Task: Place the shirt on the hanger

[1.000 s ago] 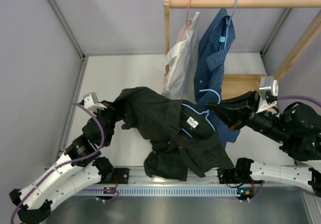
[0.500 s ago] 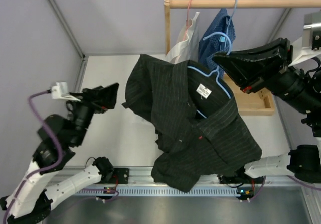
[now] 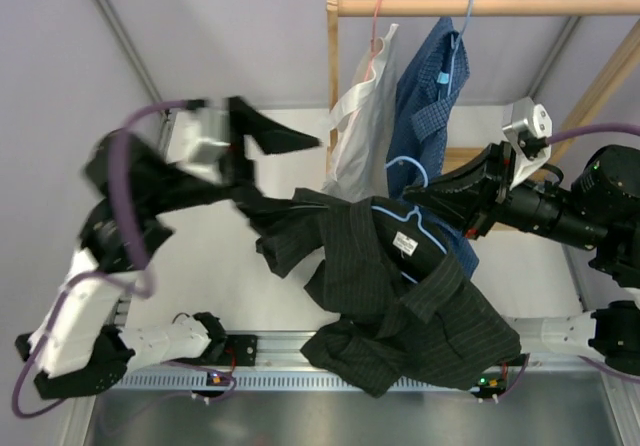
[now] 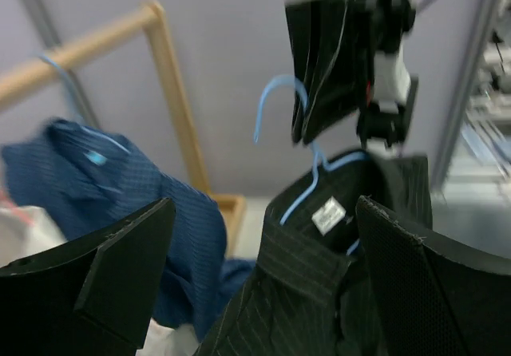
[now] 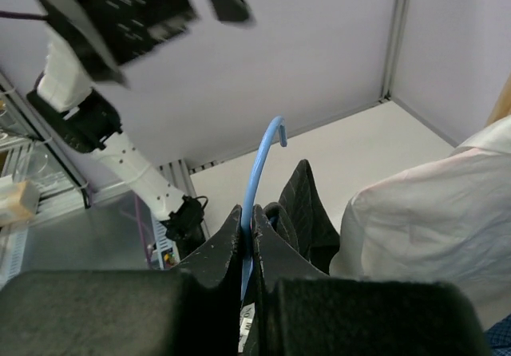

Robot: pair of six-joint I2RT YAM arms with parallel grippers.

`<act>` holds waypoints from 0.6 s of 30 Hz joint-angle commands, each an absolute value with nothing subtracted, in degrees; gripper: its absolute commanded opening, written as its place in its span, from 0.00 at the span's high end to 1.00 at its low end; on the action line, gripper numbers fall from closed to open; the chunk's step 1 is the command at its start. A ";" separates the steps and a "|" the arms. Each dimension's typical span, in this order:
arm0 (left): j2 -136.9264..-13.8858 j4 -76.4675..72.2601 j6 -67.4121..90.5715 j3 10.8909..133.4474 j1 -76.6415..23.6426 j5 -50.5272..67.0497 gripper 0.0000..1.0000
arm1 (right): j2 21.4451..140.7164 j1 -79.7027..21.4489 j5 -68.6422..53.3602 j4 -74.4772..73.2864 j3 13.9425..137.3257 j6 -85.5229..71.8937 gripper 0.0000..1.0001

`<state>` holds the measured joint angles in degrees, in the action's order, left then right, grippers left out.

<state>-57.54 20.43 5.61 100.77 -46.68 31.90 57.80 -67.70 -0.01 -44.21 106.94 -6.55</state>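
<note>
The dark finely striped shirt hangs over the light-blue wire hanger, whose wire runs inside the collar beside the white label. My right gripper is shut on the hanger's neck just below the hook, holding hanger and shirt above the table. In the right wrist view the blue wire of the hanger is pinched between the right gripper's fingers, with the shirt collar behind. My left gripper is raised to the shirt's left, open and blurred. In its own view the left gripper faces the shirt and holds nothing.
A wooden rack stands at the back right. From its rail hang a white shirt on a pink hanger and a blue checked shirt. The rack's wooden base lies behind my right arm. Grey walls enclose the table.
My left gripper has let go of the shirt, opened wide and swung up and back. My right gripper raised the hanger, then lowered it; the shirt now hangs from the hanger alone.
</note>
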 commanded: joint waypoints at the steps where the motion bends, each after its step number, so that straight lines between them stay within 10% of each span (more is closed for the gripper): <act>1: -64.41 24.43 -2.52 97.04 -46.58 51.39 0.02 | 54.06 -67.24 -5.35 -44.56 104.87 -5.98 1.00; 18: -76.55 24.34 -7.56 90.79 -46.76 69.69 0.11 | 52.03 -67.24 -10.81 -40.79 98.18 -0.97 1.00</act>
<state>-75.00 26.63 -6.09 91.44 -46.63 64.40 52.27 -67.70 -9.56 -44.86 98.52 -1.85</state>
